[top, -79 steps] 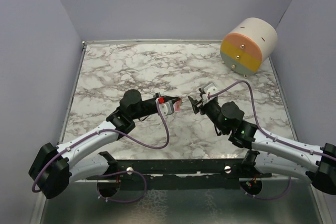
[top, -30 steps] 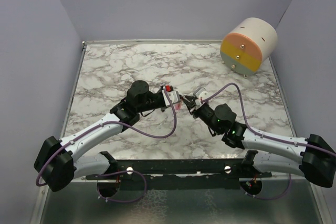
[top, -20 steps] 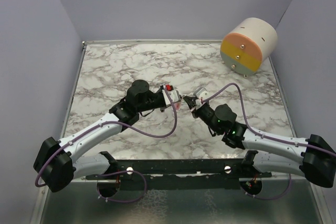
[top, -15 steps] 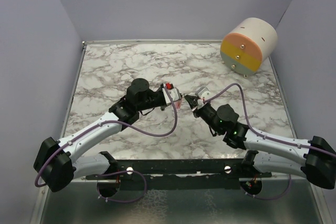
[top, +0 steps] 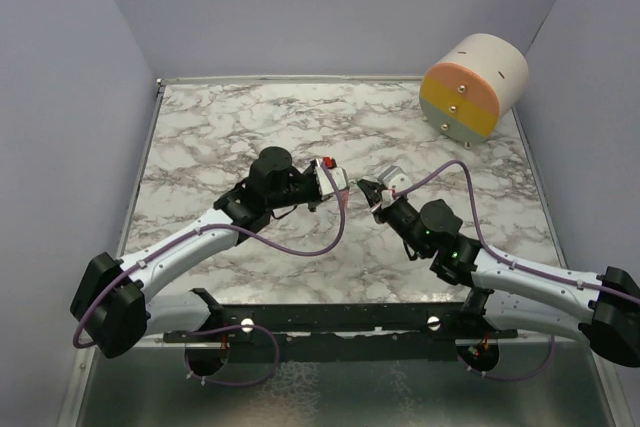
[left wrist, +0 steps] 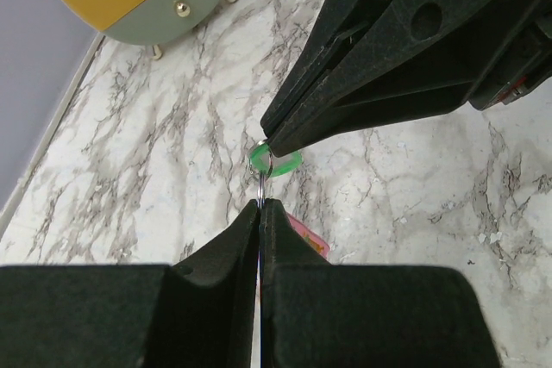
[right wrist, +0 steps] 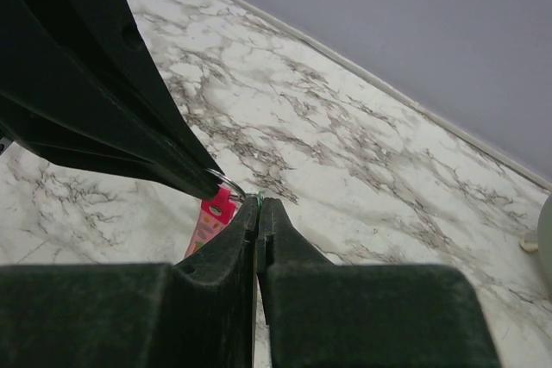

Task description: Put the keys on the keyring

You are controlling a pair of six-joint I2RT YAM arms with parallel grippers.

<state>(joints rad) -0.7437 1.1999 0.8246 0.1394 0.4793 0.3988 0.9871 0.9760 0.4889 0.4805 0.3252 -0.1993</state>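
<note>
Green key — held above the marble table, near its centre. It is pinched at the very tip of the right gripper, whose fingers are pressed together on it. In the right wrist view only a green sliver shows between the tips.

Pink key — hangs on the keyring, dangling toward 6 o'clock below the ring.

The keyring is a thin silver loop, clamped between the closed fingers of the left gripper. In the left wrist view it runs as a fine wire from those fingertips toward 12 o'clock and meets the green key's round head. Ring and green head overlap there; whether the ring passes through the head's hole cannot be told.

In the top view the two grippers meet tip to tip. The left arm reaches in from 8 o'clock, the right arm from 4 o'clock.

A cream drum lies on its side at the 1 o'clock corner of the table, well apart from the grippers. Its face is banded pink, yellow and grey-green and set with small metal knobs.
</note>
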